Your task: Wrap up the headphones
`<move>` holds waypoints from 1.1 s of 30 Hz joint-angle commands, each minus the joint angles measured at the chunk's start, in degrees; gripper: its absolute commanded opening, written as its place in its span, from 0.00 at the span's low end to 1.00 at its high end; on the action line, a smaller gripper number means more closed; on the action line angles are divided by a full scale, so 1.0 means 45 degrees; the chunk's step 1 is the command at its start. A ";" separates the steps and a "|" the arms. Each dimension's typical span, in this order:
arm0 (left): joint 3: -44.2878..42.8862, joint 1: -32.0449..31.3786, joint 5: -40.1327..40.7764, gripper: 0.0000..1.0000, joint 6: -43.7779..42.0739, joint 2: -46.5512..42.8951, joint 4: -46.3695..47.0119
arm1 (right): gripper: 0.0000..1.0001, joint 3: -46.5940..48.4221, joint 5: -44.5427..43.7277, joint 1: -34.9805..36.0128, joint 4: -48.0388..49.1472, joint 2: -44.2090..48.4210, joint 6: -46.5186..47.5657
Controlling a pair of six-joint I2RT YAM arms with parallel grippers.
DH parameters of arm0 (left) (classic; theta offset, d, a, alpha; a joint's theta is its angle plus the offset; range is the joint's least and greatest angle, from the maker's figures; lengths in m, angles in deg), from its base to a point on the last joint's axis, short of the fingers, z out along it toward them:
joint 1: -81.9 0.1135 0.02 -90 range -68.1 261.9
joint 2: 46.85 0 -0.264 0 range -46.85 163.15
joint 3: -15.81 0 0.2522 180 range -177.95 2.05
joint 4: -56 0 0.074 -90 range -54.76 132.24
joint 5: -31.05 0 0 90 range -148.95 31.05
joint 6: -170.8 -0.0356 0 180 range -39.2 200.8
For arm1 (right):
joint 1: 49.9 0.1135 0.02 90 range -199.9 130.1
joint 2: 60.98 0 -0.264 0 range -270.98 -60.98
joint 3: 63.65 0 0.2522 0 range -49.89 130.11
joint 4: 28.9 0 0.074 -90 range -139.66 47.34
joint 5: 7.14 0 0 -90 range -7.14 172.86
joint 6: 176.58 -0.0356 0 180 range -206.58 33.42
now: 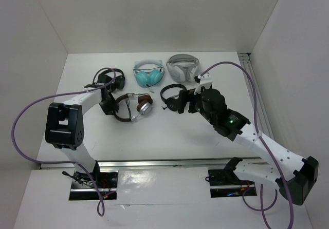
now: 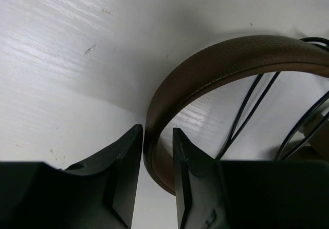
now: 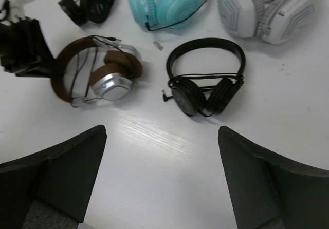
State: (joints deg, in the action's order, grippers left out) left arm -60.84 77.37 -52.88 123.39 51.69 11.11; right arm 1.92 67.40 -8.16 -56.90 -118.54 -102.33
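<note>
The headphones [image 1: 134,107], with brown band, brown pads and silver cups [image 3: 110,85], lie on the white table left of centre. Their thin black cable [image 2: 247,116] is looped across the band and cups. My left gripper [image 1: 114,105] is at the band's left end. In the left wrist view its jaws [image 2: 157,131] stand slightly apart on either side of the brown headband [image 2: 216,64], with a sliver of table showing beside the band. My right gripper [image 3: 162,136] hovers wide open over bare table, in front of the headphones and to their right, holding nothing.
A small all-black pair [image 3: 205,80] lies just beyond my right gripper [image 1: 180,103]. At the back sit another black pair [image 1: 109,78], a teal pair [image 1: 148,74] and a white-grey pair [image 1: 183,67]. A tiny metal piece [image 3: 158,45] lies between them. White walls enclose the table.
</note>
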 commanded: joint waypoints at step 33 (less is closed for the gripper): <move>-0.0787 -0.0320 -0.3028 1.00 -0.3134 -1.5333 -0.4987 | 1.00 0.5257 -0.4101 0.3421 -0.7418 0.2381 -0.1364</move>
State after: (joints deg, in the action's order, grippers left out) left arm -62.68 76.10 -62.91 113.75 -15.84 -1.86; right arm 18.79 51.88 6.83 -83.63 -109.93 -107.62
